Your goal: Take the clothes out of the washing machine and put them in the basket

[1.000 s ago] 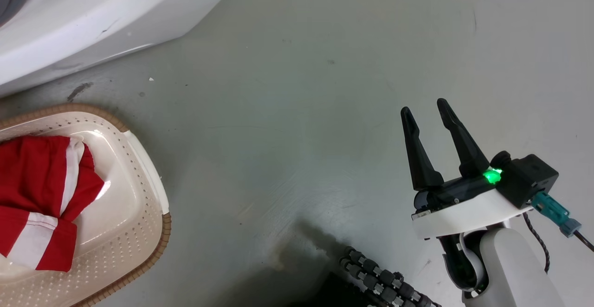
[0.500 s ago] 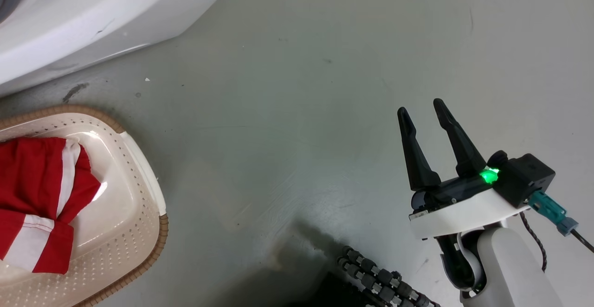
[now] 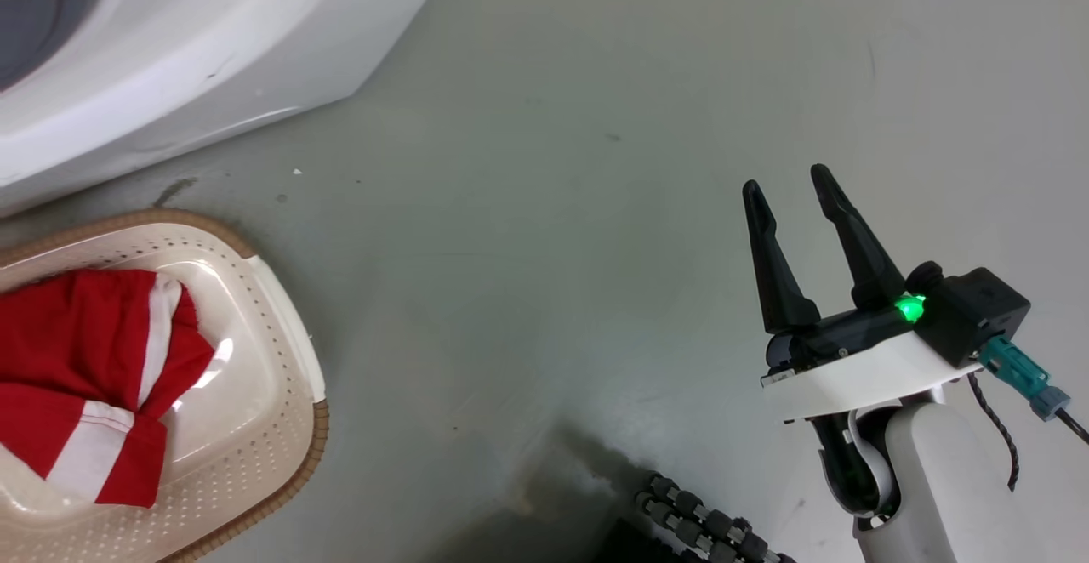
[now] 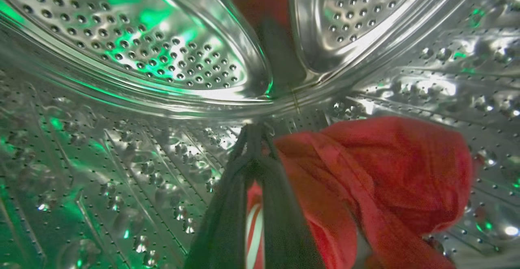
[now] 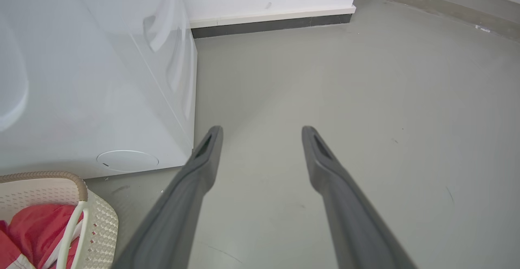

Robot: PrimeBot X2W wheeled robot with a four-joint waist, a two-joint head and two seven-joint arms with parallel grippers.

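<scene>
Inside the washing machine's steel drum (image 4: pixel 122 37), my left gripper (image 4: pixel 254 131) has its fingertips pressed together on a red garment (image 4: pixel 386 171). The fabric bunches to the right of the fingers, and a white stripe shows between them lower down. In the head view the white washing machine (image 3: pixel 213 53) is at the upper left. Below it stands the cream basket (image 3: pixel 293 452) with red and white clothes (image 3: pixel 85 359) in it. My right gripper (image 3: pixel 784 183) hangs open above bare floor at the right. The right wrist view shows the right gripper (image 5: pixel 262 131) holding nothing.
The grey floor (image 3: pixel 544 248) spreads between the basket and my right arm. A ribbed black cable (image 3: pixel 698 525) lies near the bottom edge. The machine's side panel (image 5: pixel 101 78) and a wall skirting (image 5: pixel 272 19) are beyond the right gripper, with the basket (image 5: pixel 101 220) at the lower left.
The head camera has shifted a little, so more of the machine shows at the upper left. The right gripper stays open in about the same place.
</scene>
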